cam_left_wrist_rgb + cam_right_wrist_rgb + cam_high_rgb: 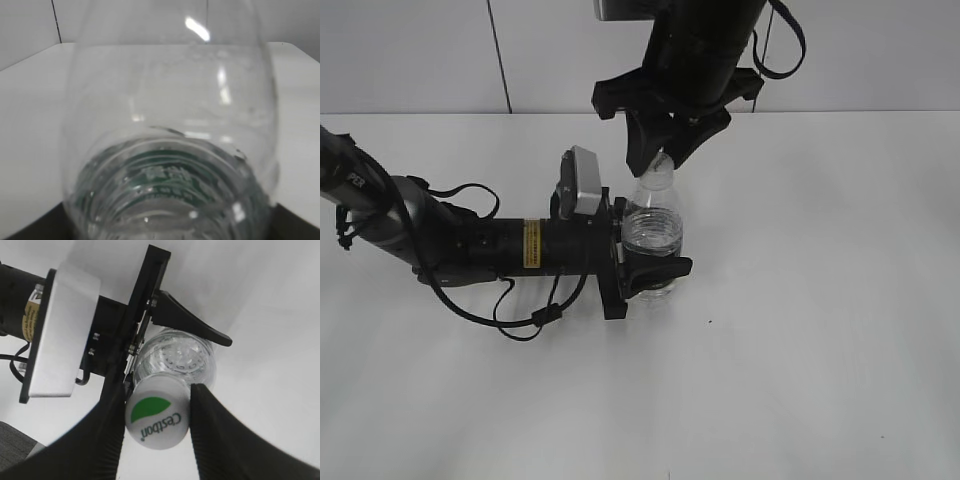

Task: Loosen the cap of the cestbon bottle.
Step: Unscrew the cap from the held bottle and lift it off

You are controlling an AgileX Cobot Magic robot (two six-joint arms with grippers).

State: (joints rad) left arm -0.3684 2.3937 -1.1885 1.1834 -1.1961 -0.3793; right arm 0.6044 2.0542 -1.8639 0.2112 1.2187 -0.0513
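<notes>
The cestbon bottle [652,225] stands upright on the white table, clear, with water in it. My left gripper [645,245] comes in from the left and is shut on its body, one finger [658,268] across the front. The bottle [167,125] fills the left wrist view, its green label showing through at the bottom. My right gripper [660,160] reaches down from above. In the right wrist view the white cap [157,420], with a green leaf and "C'estbon" lettering, sits between both right fingers [210,425], which touch its sides. In the exterior view those fingers mostly hide the cap.
The left arm [470,240] lies low across the table from the left edge, with loose black cables [520,320] in front of it. A white wall [420,50] closes the back. Bare white table [820,300] spreads to the right and front.
</notes>
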